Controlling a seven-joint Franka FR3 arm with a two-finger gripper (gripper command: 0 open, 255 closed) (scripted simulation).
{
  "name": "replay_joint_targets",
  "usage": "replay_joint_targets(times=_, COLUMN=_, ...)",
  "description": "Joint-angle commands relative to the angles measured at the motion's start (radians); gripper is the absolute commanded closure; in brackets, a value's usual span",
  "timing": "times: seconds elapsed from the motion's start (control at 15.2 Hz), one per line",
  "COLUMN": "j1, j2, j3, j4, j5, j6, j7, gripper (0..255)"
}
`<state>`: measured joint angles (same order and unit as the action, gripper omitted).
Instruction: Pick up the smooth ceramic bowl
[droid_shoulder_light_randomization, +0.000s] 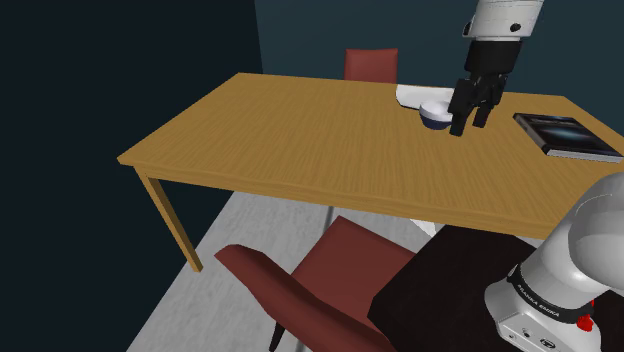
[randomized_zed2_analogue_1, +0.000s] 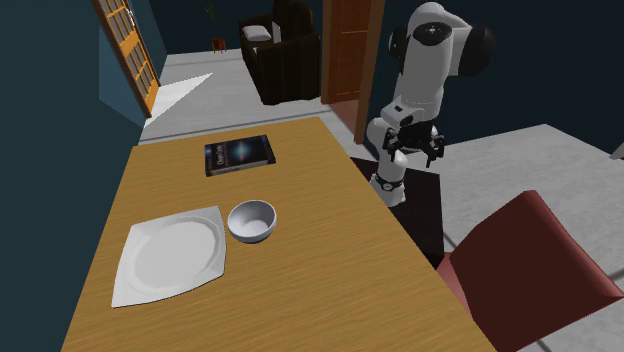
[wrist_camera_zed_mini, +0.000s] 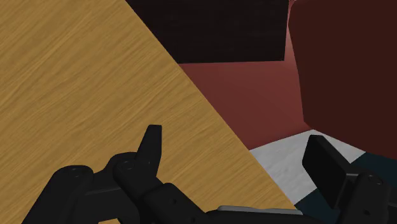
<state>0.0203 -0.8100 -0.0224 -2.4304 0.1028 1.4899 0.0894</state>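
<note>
1. Gripper (wrist_camera_zed_mini: 234, 139) is wide open with nothing btwn the fingers (wrist_camera_zed_mini: 150, 147). Past them there's only the bare table (wrist_camera_zed_mini: 70, 83) edge and a red chair (wrist_camera_zed_mini: 254, 95).
2. Bowl (randomized_zed2_analogue_1: 252, 220) is white inside, dark outside, and sits upright on the table just beside a corner of the white plate (randomized_zed2_analogue_1: 165, 260). Can't tell if they touch. The book (randomized_zed2_analogue_1: 240, 154) lies well apart, further along the table.
3. In the second exterior view the gripper hangs high near the table edge on the stand (randomized_zed2_analogue_1: 425, 210) side, well apart from the bowl. In the shoulder view it looks right over the bowl, prob. just line of sight.
4. My read: the approach isn't done yet. The reach across + the descent are both left.
5. Risk: the wall is smooth and curved, so fingers closing across the outside could slide off. Pinching the rim, one finger in and one out, looks safer.
6. Risk: coming down off-centre could tip the bowl or shove it into the plate.
7. Risk: the gap on the plate side is tiny, so the finger there may catch the plate and drag it.
8. Risk: going too low means the fingertips hit the tabletop before closing.
</note>
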Motion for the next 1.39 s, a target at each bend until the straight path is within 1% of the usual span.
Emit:
replay_joint_targets(times=0.0, j1=0.0, j2=0.0, j3=0.0, j4=0.0, j5=0.0, j6=0.0, j7=0.0, gripper=0)
replay_joint_targets(times=0.4, j1=-0.04, j2=0.123, j3=-0.087, j4=0.013, j5=-0.101, j6=0.119, j7=-0.118, gripper=0)
replay_joint_targets(times=0.73, j1=-0.066, j2=0.249, j3=-0.158, j4=0.055, j5=-0.164, j6=0.219, j7=-0.208, gripper=0)
replay_joint_targets(times=1.06, j1=-0.087, j2=0.392, j3=-0.225, j4=0.127, j5=-0.204, j6=0.311, j7=-0.295, gripper=0)
replay_joint_targets(times=1.32, j1=-0.099, j2=0.515, j3=-0.275, j4=0.205, j5=-0.216, j6=0.375, j7=-0.365, gripper=0)
